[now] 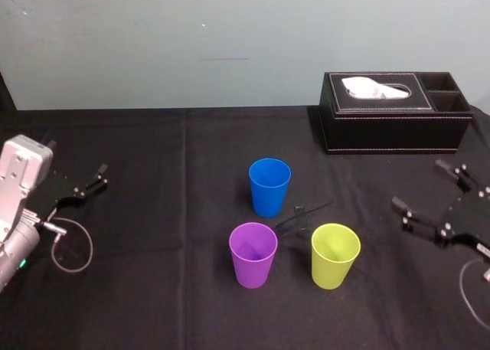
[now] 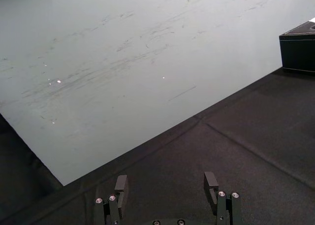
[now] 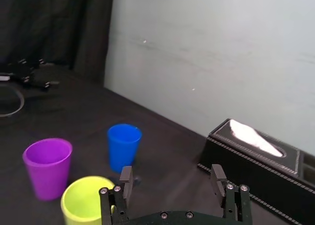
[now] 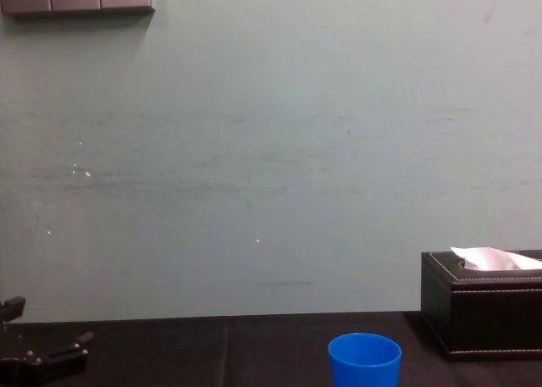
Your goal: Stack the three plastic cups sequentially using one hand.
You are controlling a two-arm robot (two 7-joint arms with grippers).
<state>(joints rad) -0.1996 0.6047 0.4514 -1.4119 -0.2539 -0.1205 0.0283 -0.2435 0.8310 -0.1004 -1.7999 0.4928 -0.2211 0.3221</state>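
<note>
Three plastic cups stand upright and apart on the black cloth. The blue cup (image 1: 269,186) is farthest back, the purple cup (image 1: 253,254) is front left of it, and the lime cup (image 1: 334,255) is front right. My right gripper (image 1: 422,186) hovers to the right of the lime cup, open and holding nothing. In the right wrist view the blue cup (image 3: 123,146) is beyond its left finger, with the purple cup (image 3: 47,167) and lime cup (image 3: 86,205) nearer. My left gripper (image 1: 97,178) rests open at the far left, well away from the cups.
A black tissue box (image 1: 394,112) stands at the back right, behind the right gripper. A cable loop (image 1: 73,247) lies by the left arm. The pale wall (image 4: 271,150) rises just behind the table. Bare cloth (image 1: 168,212) separates the left gripper from the cups.
</note>
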